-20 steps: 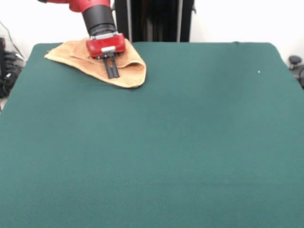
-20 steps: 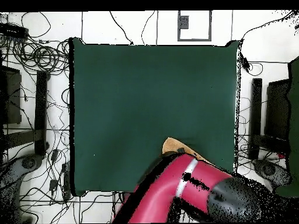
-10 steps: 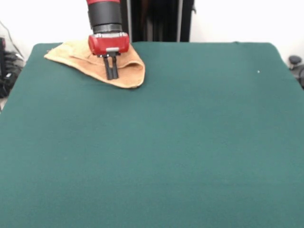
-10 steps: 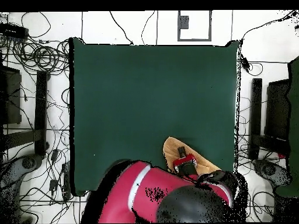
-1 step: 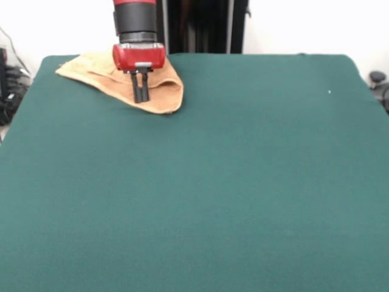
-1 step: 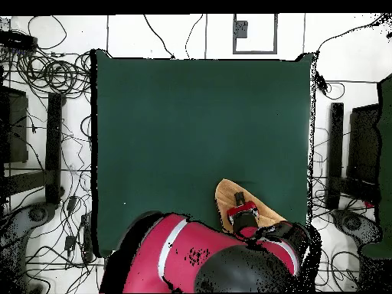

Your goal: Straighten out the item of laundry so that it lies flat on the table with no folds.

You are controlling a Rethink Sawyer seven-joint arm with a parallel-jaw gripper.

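Observation:
The item of laundry (image 5: 165, 91), an orange-tan towel, lies folded over itself near the far left corner of the green table (image 5: 243, 170). Its near edge is a rounded fold. My gripper (image 5: 141, 97) points down at a slant onto the middle of the towel. Its two black fingers are close together and their tips press into the cloth. From overhead, the towel (image 6: 223, 194) shows near the table's (image 6: 191, 122) bottom right, with the gripper (image 6: 239, 199) over it. The arm hides the rest of the cloth.
The towel reaches almost to the table's far edge (image 5: 67, 56) in the front view. Cables and equipment (image 6: 46, 76) lie on the floor around the table. A black stand (image 5: 200, 24) rises behind the far edge.
The arm has swung over the towel. The gripper has edged slightly left, and the towel's folded edge has shifted a little left with it.

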